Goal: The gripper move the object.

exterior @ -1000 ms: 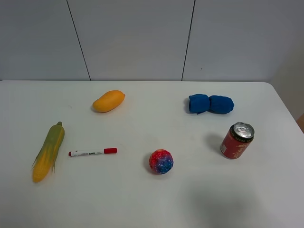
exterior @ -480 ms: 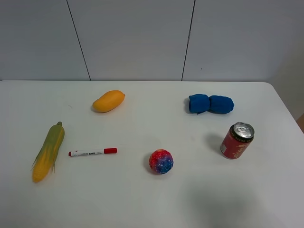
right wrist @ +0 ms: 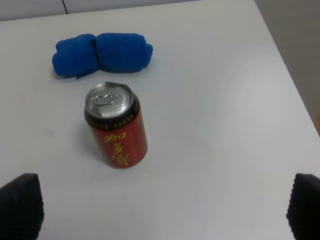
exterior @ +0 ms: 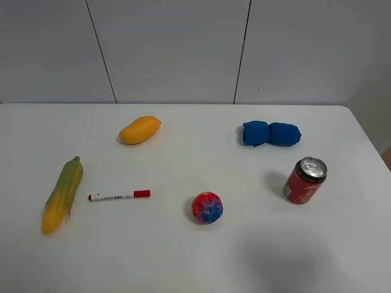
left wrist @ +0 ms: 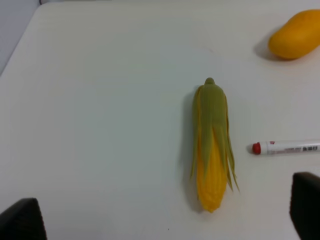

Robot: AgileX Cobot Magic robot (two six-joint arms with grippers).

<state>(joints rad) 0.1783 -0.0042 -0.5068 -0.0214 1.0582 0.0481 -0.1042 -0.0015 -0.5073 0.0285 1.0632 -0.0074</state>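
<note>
The toy corn cob (exterior: 62, 194) lies on the white table (exterior: 183, 256) at the left, green husk end toward the back, yellow end toward the front. In the left wrist view the corn (left wrist: 211, 150) lies ahead of my left gripper (left wrist: 163, 216), whose black fingertips (left wrist: 20, 220) stand wide apart and hold nothing. My right gripper (right wrist: 162, 206) is also open and empty, above the table near a red can (right wrist: 116, 131). Neither arm shows in the exterior high view.
A red-capped white marker (exterior: 119, 195) lies just right of the corn. An orange-yellow mango (exterior: 140, 129) lies behind. A multicoloured ball (exterior: 207, 207) sits mid-table. A blue rolled cloth (exterior: 271, 133) and the red can (exterior: 304, 180) are at the right.
</note>
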